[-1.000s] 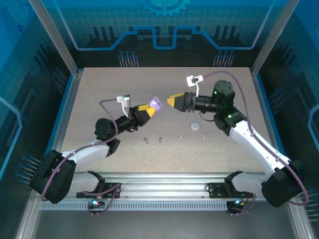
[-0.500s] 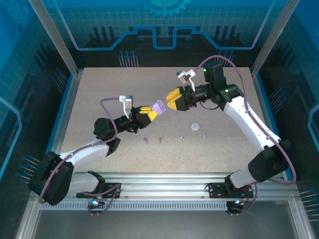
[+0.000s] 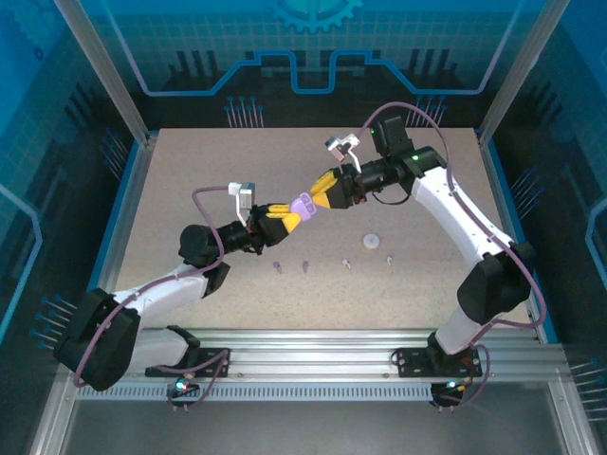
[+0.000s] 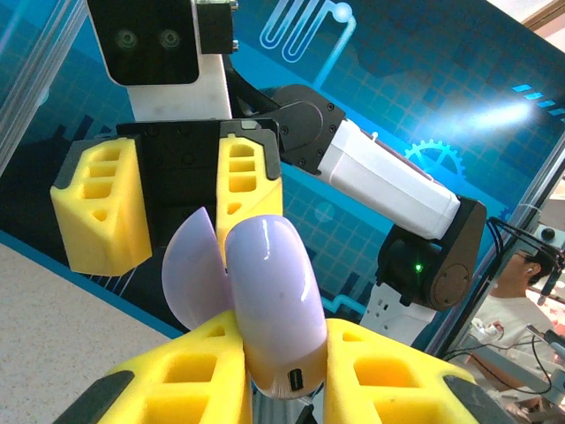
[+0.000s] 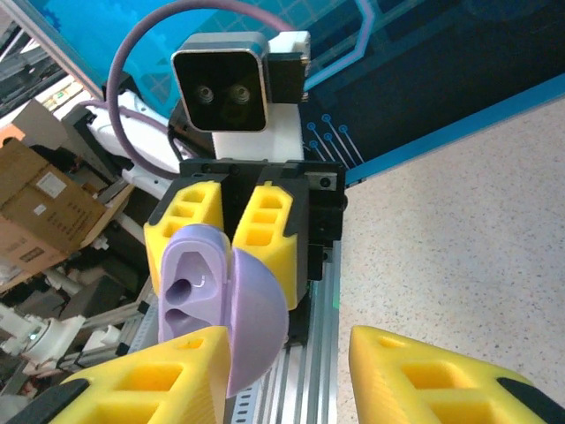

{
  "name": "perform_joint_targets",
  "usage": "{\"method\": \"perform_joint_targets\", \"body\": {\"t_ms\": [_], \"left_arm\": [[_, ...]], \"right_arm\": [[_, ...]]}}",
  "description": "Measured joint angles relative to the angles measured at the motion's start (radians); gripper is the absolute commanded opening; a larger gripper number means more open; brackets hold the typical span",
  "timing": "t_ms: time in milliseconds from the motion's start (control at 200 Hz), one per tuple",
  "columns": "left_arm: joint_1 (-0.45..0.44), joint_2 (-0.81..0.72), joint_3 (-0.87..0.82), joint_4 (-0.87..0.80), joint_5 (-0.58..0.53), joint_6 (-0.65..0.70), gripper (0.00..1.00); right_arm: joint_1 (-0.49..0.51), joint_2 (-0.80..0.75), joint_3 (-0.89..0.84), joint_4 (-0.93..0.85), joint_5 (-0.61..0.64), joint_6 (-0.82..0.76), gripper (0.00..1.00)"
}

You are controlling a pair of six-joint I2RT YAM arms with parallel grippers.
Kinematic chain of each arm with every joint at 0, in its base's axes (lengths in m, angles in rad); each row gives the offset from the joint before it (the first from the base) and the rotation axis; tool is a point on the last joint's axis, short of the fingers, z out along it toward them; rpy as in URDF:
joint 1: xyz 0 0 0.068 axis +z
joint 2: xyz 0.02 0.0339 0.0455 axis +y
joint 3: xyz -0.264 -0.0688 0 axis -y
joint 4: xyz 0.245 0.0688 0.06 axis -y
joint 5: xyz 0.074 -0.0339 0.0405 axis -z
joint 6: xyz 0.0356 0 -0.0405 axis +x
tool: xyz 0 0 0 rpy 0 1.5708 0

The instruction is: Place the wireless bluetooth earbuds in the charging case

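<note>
The left gripper is pinched tight on the lower end of a purple case and holds it in the air above the table. In the left wrist view its yellow fingers clamp the case from both sides, with a small port on the case facing the camera. The case stands hinged open, its two halves parted at the top.

The right gripper faces the left one from the other side, with its tips just at the open end of the case. Its fingers are spread with a clear gap between them, and they are not closed on anything. From the right wrist view the open case sits against one finger, showing a half with two hollow wells; whether finger and case touch cannot be told. The left gripper shows behind it.

Both arms reach in toward the middle of the table. On the surface nearer the bases lie two purple earbuds and two white earbuds in a loose row, apart from each other. A white case lies flat just beyond the white pair.
</note>
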Motion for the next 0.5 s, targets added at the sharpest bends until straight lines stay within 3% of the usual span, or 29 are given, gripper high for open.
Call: {"method": "perform_joint_targets", "body": {"t_ms": [500], "left_arm": [[0.000,0.000,0.000,0.000,0.000,0.000,0.23]], "right_arm": [[0.034,0.024,0.019,-0.053,-0.016,-0.053,0.25]]}}
